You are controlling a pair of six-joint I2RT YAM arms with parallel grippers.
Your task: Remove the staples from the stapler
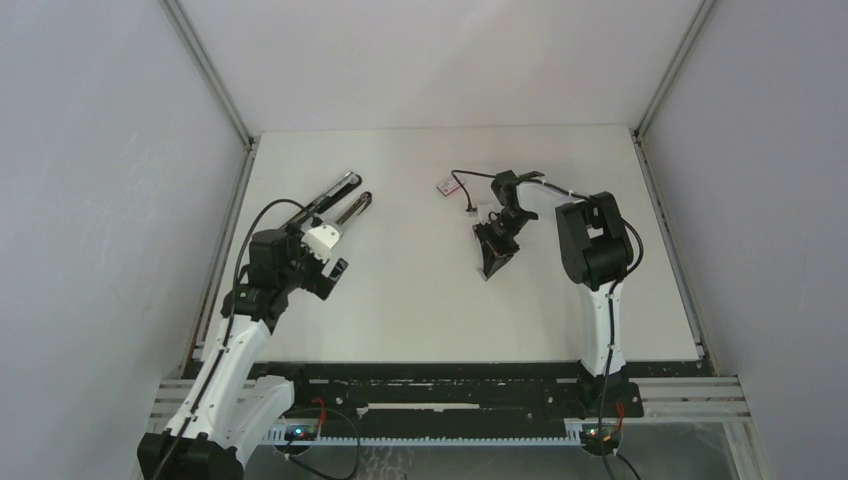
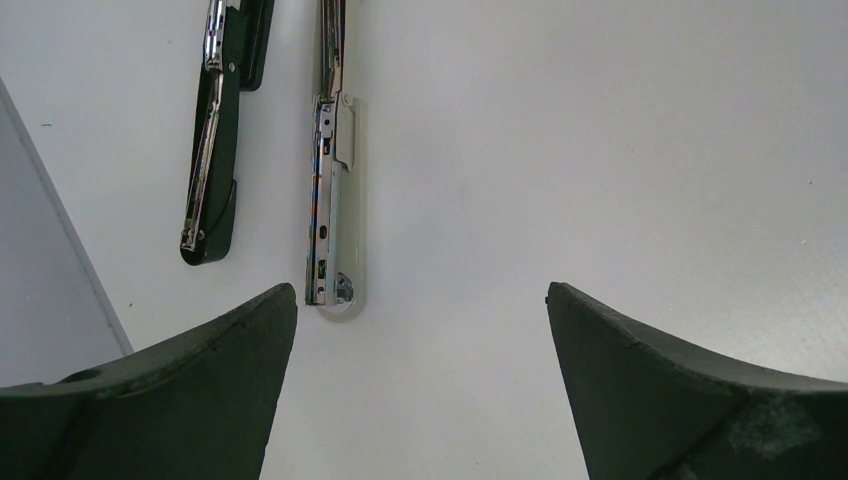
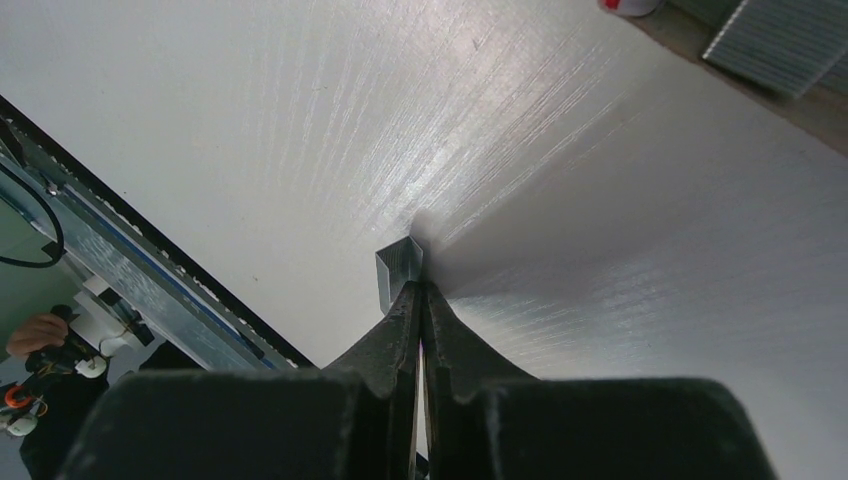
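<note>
Two staplers lie opened out at the back left of the table. In the left wrist view the black one (image 2: pixel 215 150) and the pale one run side by side. My left gripper (image 1: pixel 323 243) (image 2: pixel 420 295) stands open just short of their near ends, with nothing between the fingers. At the table's middle right, my right gripper (image 1: pixel 490 266) (image 3: pixel 418 290) points down at the surface. It is shut on the staples (image 3: pixel 398 272), a small silver strip sticking out of its tips against the table.
A small red-and-white box (image 1: pixel 448 186) lies behind the right gripper, with a black cable looping past it. White walls enclose the table (image 1: pixel 420 320) on three sides, and a black rail (image 1: pixel 450 375) runs along its front edge.
</note>
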